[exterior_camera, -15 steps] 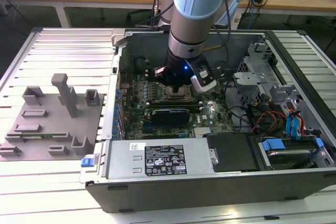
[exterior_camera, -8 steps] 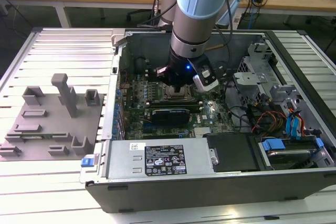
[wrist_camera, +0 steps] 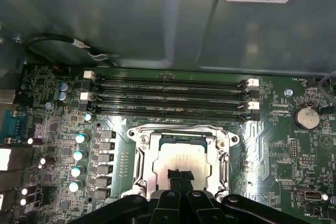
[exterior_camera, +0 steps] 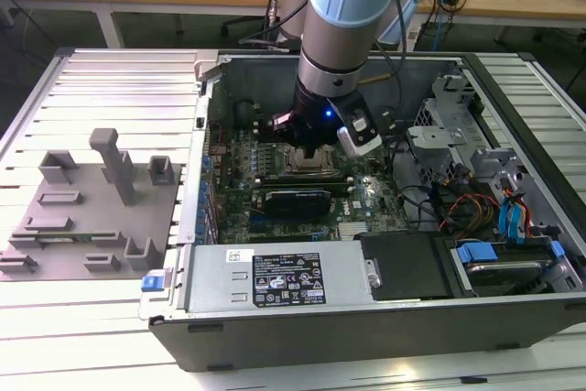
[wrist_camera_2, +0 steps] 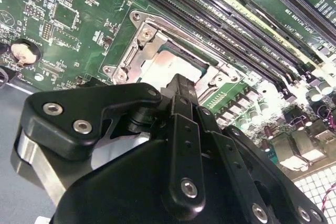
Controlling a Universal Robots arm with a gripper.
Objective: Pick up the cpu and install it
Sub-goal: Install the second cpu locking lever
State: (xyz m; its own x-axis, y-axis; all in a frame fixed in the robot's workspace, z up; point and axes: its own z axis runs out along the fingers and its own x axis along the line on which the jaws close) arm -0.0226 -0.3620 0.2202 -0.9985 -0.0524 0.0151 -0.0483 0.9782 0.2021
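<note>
The cpu, a flat silvery square chip, lies inside the metal socket frame on the green motherboard; in the second wrist view the cpu sits in the same frame. My gripper has its two black fingertips pressed together, with no gap between them, right at the chip's near edge over its top face. The second wrist view has the gripper reaching down onto the chip. In the exterior view the gripper hangs inside the open computer case over the socket.
Memory slots run beside the socket, and a black card lies across the board nearby. A power supply fills the case's near side, and drive cages and cables stand at the exterior view's right. A grey tray with posts sits outside.
</note>
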